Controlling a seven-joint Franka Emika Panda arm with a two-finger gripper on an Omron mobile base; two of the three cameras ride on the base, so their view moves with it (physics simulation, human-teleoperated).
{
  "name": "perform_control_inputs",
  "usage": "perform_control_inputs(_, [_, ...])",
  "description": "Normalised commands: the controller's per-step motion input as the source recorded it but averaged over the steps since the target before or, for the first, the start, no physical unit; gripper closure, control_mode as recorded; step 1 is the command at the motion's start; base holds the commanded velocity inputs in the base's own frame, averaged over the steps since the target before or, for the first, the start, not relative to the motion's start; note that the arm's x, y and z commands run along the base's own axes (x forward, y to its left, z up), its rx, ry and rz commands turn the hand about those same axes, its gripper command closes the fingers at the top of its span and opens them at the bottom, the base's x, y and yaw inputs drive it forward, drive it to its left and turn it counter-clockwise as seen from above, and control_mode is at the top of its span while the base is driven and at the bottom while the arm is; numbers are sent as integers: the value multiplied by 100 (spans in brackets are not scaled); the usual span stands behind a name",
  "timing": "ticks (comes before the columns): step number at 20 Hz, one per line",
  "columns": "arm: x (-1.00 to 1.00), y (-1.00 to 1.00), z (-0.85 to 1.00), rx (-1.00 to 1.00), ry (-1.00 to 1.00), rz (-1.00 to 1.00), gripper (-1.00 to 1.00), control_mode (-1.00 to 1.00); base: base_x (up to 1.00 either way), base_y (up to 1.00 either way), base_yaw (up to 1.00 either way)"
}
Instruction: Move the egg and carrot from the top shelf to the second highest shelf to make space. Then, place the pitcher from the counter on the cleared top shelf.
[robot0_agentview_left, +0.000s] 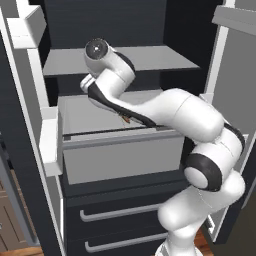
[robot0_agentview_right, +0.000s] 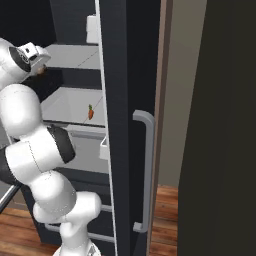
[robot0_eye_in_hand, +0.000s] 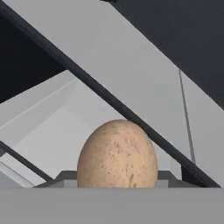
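— Where is the egg (robot0_eye_in_hand: 117, 154) sitting?
— It is resting clamped in the gripper (robot0_agentview_right: 42, 68), held out in front of the top shelf's (robot0_agentview_left: 150, 59) edge.
— And the carrot (robot0_agentview_right: 90, 112)?
— It is lying on the second highest shelf (robot0_agentview_right: 65, 107), near the front rail — well below the egg.

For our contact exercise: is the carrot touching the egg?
Apart. Right base view: carrot lies on the second highest shelf; egg sits up at the pincer, shelf between.
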Motion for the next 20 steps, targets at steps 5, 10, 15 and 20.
perform_control_inputs(5, [-100,-65,2,17,-3,-2,100,-100,0,0,0])
perform_control_inputs(10, [-100,-26,-5,16,8,-8,100,-100,0,0,0])
perform_control_inputs(15, [-75,-2,-46,11,12,-14,100,-100,0,0,0])
perform_control_inputs(20, [-15,-18,-25,2,16,-14,100,-100,0,0,0])
